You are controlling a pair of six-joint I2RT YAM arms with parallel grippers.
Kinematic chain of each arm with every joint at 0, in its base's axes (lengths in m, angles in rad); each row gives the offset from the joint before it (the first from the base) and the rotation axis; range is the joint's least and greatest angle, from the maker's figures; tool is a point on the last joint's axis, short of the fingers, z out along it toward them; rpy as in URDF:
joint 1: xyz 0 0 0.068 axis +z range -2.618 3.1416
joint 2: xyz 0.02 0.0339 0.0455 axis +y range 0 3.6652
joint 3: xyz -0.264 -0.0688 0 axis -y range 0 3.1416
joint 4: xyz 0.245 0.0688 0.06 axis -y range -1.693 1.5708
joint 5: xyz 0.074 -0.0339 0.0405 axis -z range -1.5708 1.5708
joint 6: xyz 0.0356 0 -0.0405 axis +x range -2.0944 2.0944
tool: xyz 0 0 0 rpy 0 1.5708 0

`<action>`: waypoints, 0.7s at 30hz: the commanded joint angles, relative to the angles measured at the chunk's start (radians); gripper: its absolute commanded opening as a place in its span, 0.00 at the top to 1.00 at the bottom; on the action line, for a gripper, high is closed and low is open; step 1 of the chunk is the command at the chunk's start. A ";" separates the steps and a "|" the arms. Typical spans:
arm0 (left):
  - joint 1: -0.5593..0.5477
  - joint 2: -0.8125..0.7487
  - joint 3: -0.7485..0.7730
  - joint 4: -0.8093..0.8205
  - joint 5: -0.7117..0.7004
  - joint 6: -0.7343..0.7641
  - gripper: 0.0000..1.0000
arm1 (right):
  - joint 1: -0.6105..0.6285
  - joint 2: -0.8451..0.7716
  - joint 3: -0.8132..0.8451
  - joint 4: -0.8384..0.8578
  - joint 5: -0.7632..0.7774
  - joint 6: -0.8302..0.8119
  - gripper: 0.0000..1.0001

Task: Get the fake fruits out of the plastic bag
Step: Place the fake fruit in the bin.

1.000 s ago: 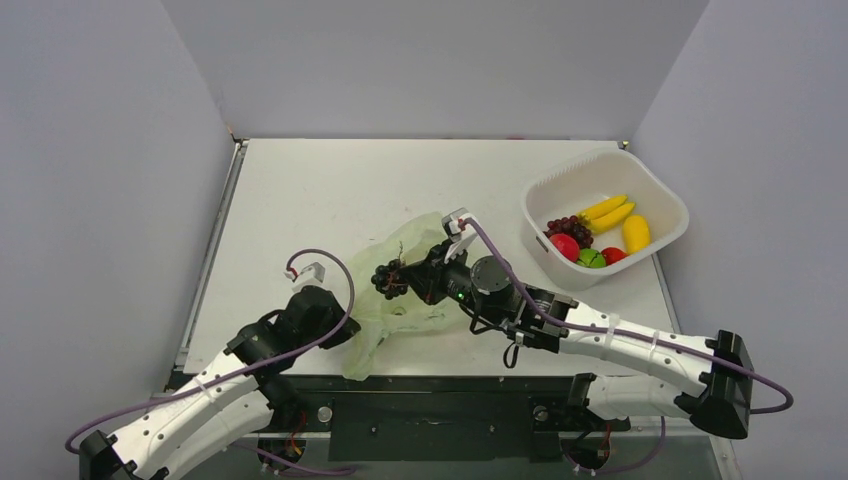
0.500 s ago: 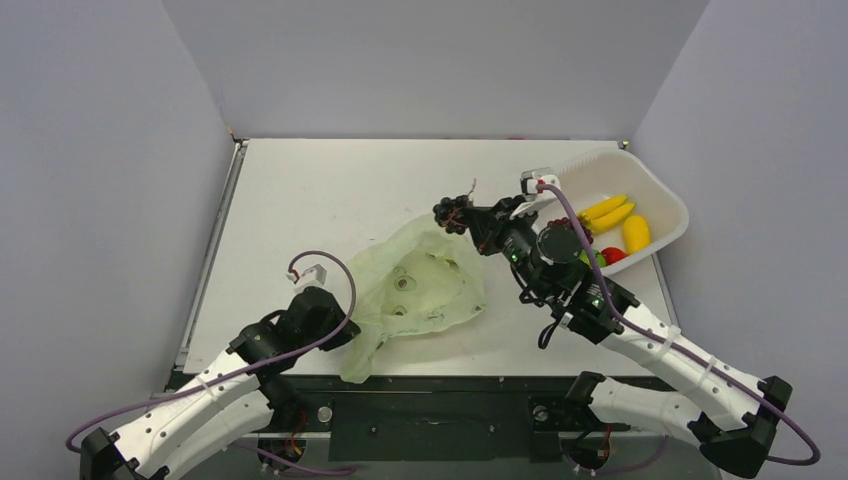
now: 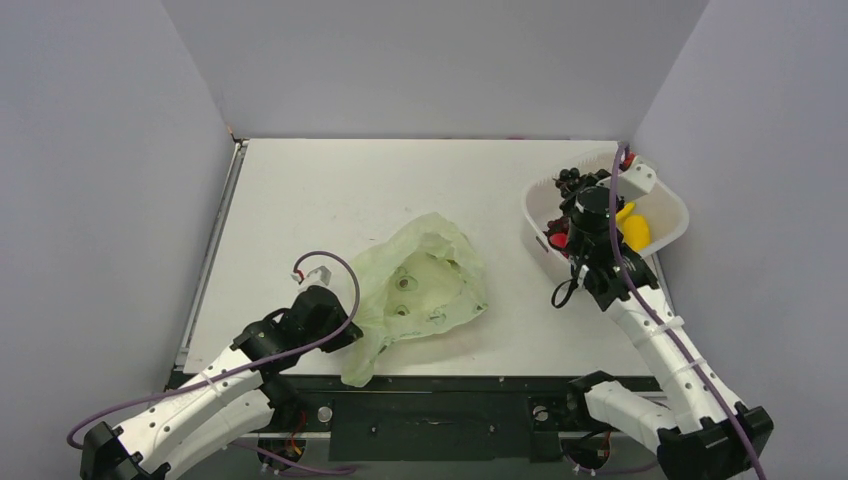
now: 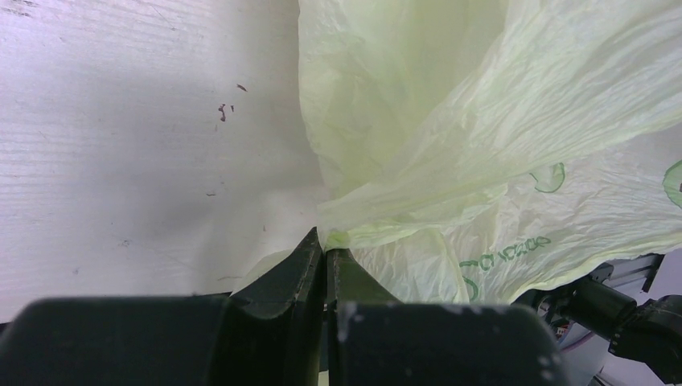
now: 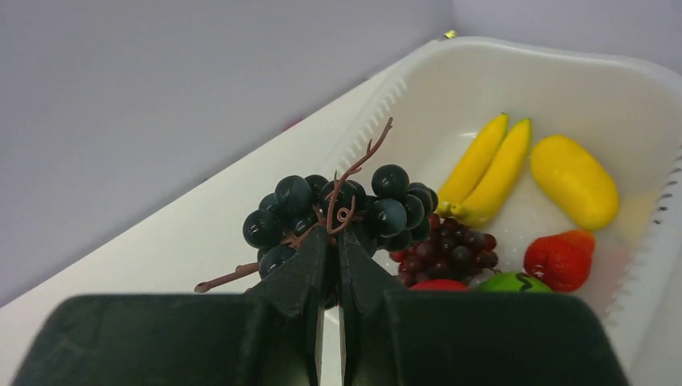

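Already in the basket: several fake fruits (image 5: pixel 515 283) lie in the white basket (image 5: pixel 499 80) at the far right of the table (image 3: pixel 330 200), among them a green one, a red one (image 5: pixel 560 259), bananas (image 5: pixel 486 169), a yellow oblong piece (image 5: pixel 573 181) and a reddish grape bunch (image 5: pixel 442 249).
Right gripper (image 5: pixel 331 241): jaws pressed together on the stem of a dark grape bunch (image 5: pixel 346 205), held in the air at the basket's rim and not yet released.
Left gripper (image 4: pixel 324 241): jaws closed on a pinch of the plastic bag (image 4: pixel 450 121) at its near-left edge, pinning it down.
Plastic bag: spread out and crumpled at mid-table, well apart from the basket.
Bag contents: no fruit shape shows through the film (the round marks look printed), though a fold could hide a small piece, so I cannot tell for certain.
Progress: by my reading, close to finished.
Left to do: drop the dark bunch into the basket, then check the bag for stragglers.
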 commanded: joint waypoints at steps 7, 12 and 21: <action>0.001 -0.017 0.006 0.021 0.014 0.011 1.00 | -0.292 0.311 -0.009 -0.053 -0.256 0.157 1.00; 0.002 -0.021 -0.005 0.028 0.019 0.006 1.00 | -0.332 0.447 -0.009 -0.090 -0.397 0.149 1.00; 0.000 -0.013 0.008 0.025 0.034 0.004 1.00 | -0.344 0.472 -0.015 -0.091 -0.408 0.112 0.81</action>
